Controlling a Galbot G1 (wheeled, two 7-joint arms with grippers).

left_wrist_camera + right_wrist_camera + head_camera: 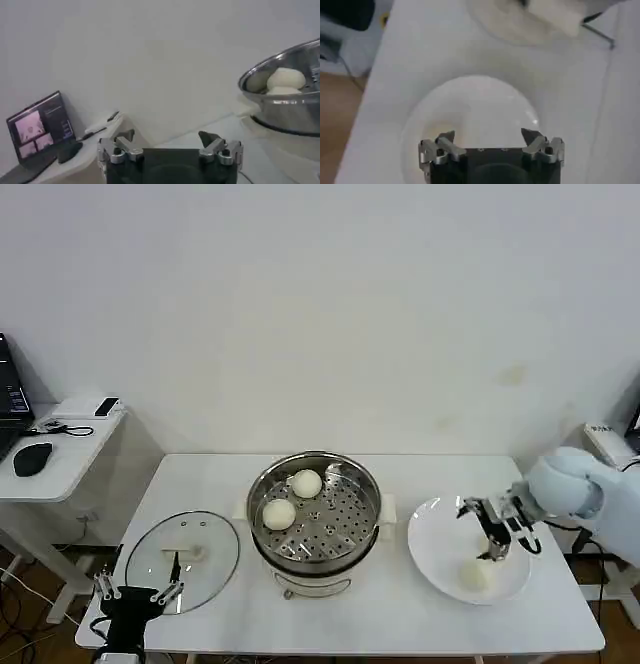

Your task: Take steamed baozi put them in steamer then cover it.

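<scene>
The steamer (316, 514) stands mid-table with two baozi (306, 482) (279, 513) on its perforated tray. A third baozi (477, 574) lies on the white plate (440, 539) at the right. My right gripper (497, 546) hangs open just above and behind that bun, empty; the right wrist view shows my right gripper (487, 135) with jaws spread over the plate (470, 100). The cover (183, 559) lies flat on the table left of the steamer. My left gripper (137, 589) is open well above the table. In the left wrist view my left gripper (167, 137) is empty, with the steamer (285, 100) beyond it.
A side table (60, 459) with a mouse (32, 457) and a laptop (42, 125) stands at the far left. The wall runs close behind the main table. Bare tabletop (400, 614) lies in front of the steamer.
</scene>
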